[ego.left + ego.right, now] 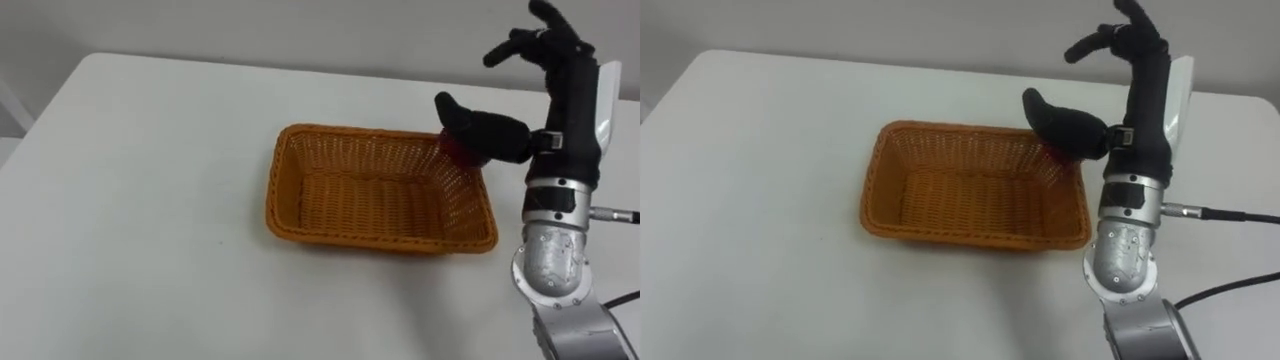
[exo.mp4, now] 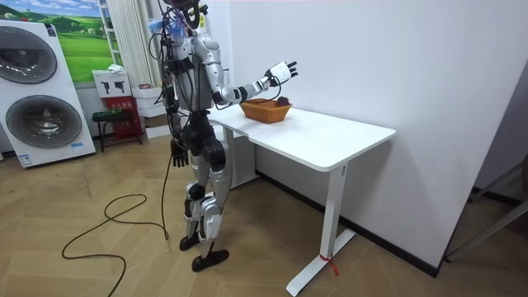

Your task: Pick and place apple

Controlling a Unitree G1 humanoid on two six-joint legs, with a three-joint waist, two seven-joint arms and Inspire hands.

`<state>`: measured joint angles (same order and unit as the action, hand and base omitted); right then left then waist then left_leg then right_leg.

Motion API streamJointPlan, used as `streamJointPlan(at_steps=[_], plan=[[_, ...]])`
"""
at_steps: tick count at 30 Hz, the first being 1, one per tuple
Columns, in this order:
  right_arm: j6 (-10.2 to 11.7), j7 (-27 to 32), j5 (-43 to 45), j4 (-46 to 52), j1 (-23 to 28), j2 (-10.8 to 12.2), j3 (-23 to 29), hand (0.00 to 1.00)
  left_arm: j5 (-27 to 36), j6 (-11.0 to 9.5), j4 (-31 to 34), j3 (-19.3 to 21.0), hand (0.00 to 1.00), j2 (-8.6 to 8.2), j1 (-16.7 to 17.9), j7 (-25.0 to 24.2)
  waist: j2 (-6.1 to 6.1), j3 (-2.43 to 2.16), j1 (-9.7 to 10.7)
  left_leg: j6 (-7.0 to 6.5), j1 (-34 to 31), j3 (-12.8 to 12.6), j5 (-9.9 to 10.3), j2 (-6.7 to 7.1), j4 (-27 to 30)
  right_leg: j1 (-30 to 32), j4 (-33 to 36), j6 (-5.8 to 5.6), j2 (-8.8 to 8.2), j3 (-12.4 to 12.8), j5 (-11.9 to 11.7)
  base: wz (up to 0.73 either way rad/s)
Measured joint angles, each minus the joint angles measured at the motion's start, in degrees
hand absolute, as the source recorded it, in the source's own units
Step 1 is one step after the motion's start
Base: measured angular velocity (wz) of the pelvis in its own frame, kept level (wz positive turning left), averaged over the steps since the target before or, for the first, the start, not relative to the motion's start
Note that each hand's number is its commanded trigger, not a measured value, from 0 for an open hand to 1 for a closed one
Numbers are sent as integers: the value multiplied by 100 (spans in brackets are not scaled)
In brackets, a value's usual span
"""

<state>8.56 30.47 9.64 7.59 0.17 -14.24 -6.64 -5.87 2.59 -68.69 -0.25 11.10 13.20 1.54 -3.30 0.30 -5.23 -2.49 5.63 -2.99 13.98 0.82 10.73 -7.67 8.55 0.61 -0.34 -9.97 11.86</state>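
The right hand [image 1: 566, 85] hovers by the far right corner of the rectangular woven wicker basket [image 1: 380, 238] on the smooth white tabletop [image 1: 130, 200], black fingers [image 1: 512, 45] spread wide and holding nothing, with the shiny red apple [image 1: 462, 152] (mostly hidden behind the thumb) right at that corner, and the left hand [image 2: 176, 153] down by the robot's side.

The right arm comes in from the lower right, forearm tilted upward, and the right hand [image 1: 572, 95] stands upright, fingers loosely spread, thumb jutting out to the left. The left hand [image 2: 177, 154] hangs down beside the hip.
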Motion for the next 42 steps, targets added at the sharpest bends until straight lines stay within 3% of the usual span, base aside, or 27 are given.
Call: streamJointPlan(at_steps=[14, 26, 30, 35, 42], plan=[[-67, -35, -4, 3, 137, 0, 46, 0, -110, 6, 67, 27, 0, 1, 22, 3, -2, -46, 27, 0, -19, 1, 0, -1, 6, 20, 7, 0, -16, -3, 0, 0], [29, 815, -76, 15, 167, -3, 1260, 0, -138, -8, 133, 494, 0, -5, 181, 58, -29, -77, 212, 1, 2, -13, -1, 2, 13, -19, 4, 0, -9, 10, 0, 0], [39, 1379, -830, -12, 258, -199, 2104, 0, -134, -15, 222, 757, 0, -3, 364, 212, -26, -86, 378, 1, 12, 5, -1, 38, 20, -40, 6, 0, -15, -21, 0, 3], [170, 2127, -1892, -439, 555, -194, 3179, 0, -109, -22, 231, 1063, 0, -7, 534, 435, -45, -86, 656, 1, -4, 19, -1, 37, 24, -33, 6, 0, -17, -41, 0, 0], [128, 2526, -4347, -2160, 782, -177, 4188, 0, -116, 2, 372, 1303, 0, -9, 541, 557, -54, -72, 1074, 0, -53, -11, -1, 37, 63, -10, 14, -1, -20, 61, 1, -4]])
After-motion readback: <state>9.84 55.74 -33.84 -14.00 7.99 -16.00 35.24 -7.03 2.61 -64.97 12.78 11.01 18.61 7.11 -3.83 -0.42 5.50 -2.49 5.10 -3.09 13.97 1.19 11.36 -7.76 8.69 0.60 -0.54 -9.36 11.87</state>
